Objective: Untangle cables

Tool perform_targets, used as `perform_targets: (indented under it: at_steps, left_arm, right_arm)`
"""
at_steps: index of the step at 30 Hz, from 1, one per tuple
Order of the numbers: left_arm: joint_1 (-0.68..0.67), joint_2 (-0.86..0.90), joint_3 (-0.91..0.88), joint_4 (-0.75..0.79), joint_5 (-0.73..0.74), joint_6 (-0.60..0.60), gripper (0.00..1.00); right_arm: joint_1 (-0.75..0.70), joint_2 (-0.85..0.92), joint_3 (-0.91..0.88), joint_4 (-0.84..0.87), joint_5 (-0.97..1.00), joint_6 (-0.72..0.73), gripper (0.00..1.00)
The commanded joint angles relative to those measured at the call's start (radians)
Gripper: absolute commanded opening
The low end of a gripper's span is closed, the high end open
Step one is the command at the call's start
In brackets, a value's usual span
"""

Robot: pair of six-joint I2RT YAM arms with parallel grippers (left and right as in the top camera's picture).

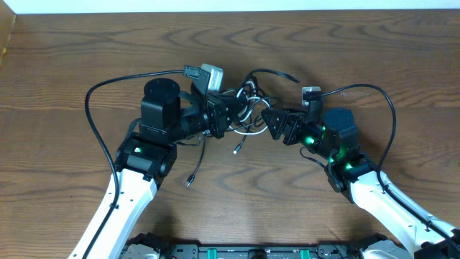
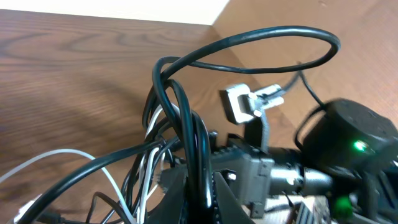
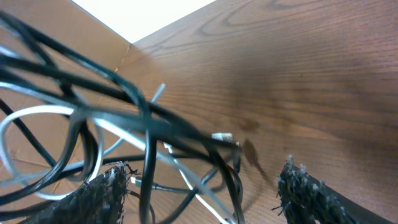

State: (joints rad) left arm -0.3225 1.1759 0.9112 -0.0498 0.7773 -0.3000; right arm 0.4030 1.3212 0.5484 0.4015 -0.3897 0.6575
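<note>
Cables [image 1: 248, 108]: lie tangled near the middle of the table [image 1: 72, 57], toward its far edge. Left gripper [image 1: 231, 115]: clamps tight on black strands. Right gripper [image 1: 269, 121]: stands wide open just beside them.

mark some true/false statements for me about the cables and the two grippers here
1. The left gripper is shut on black cables. True.
2. The right gripper is shut tight. False: its fingers stand wide apart.
3. A white cable runs through the tangle. True.
4. The table is white plastic. False: it shows brown wood grain.
5. Every cable lies straight and apart from the others. False: they are bunched in a tangle between the two grippers.
</note>
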Motion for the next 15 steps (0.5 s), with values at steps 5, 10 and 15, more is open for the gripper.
perform_targets:
  at_steps: [5,10,15]
  left_arm:
    - [0.003,-0.022,0.018,0.008,0.186,0.129,0.08]
    - [0.003,-0.021,0.018,0.005,0.277,0.194,0.08]
    - [0.003,-0.020,0.017,-0.006,0.285,0.215,0.08]
  right_arm:
    - [-0.003,0.004,0.007,0.007,-0.010,-0.031,0.72]
    - [-0.003,0.004,0.007,0.012,-0.009,-0.030,0.45]
    - [-0.003,0.004,0.007,0.014,-0.009,-0.023,0.07]
